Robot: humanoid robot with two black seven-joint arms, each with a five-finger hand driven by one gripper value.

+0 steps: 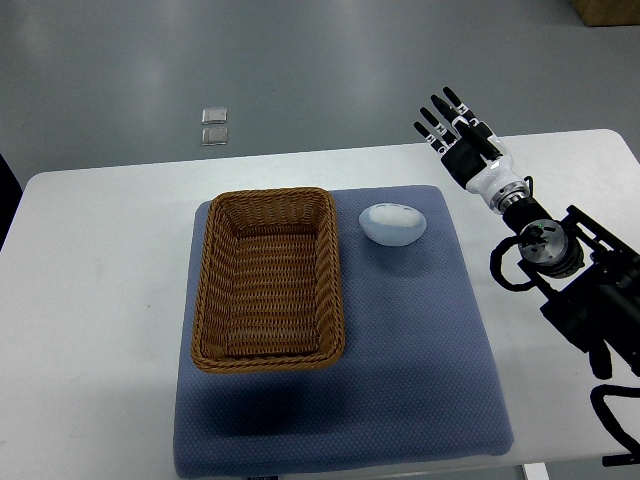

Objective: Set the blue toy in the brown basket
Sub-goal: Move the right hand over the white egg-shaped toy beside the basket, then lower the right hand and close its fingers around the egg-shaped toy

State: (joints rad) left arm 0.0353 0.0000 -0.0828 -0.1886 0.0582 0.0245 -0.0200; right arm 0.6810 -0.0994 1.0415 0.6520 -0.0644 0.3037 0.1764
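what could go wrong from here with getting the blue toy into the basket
The blue toy looks smooth and rounded, so it may slip or roll on the blue mat when fingers close. It lies close beside the brown basket, so the right hand, now open and off past the mat's far corner, might bump the rim and shift the basket.

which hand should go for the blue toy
Right. The right hand is open, hovering just past the table's far edge, right of the blue toy. No left arm is in view.
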